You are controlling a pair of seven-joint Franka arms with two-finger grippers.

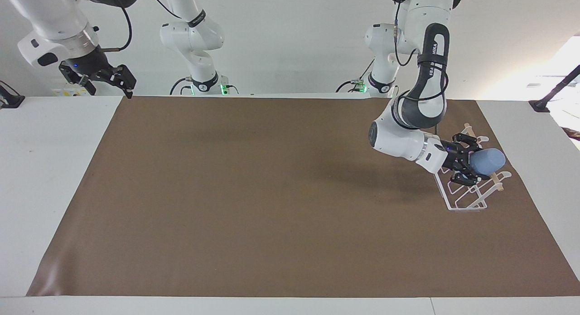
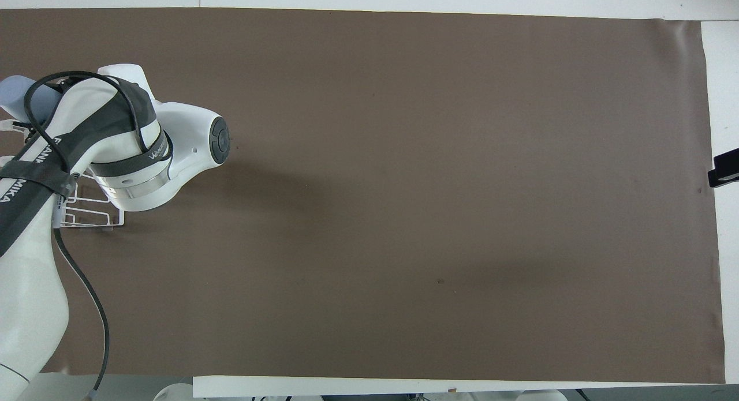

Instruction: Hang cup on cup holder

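The light-blue cup lies on its side in my left gripper, which is shut on it. The cup hangs just over the white wire cup holder, near the end of its wooden rod farther from the robots. The holder stands on the brown mat at the left arm's end of the table. In the overhead view the cup peeks out past my left arm, which hides most of the holder. My right gripper waits in the air over the middle of the table's side at the right arm's end.
A brown mat covers most of the white table. A black clamp sits on the table edge at the left arm's end, and another at the right arm's end.
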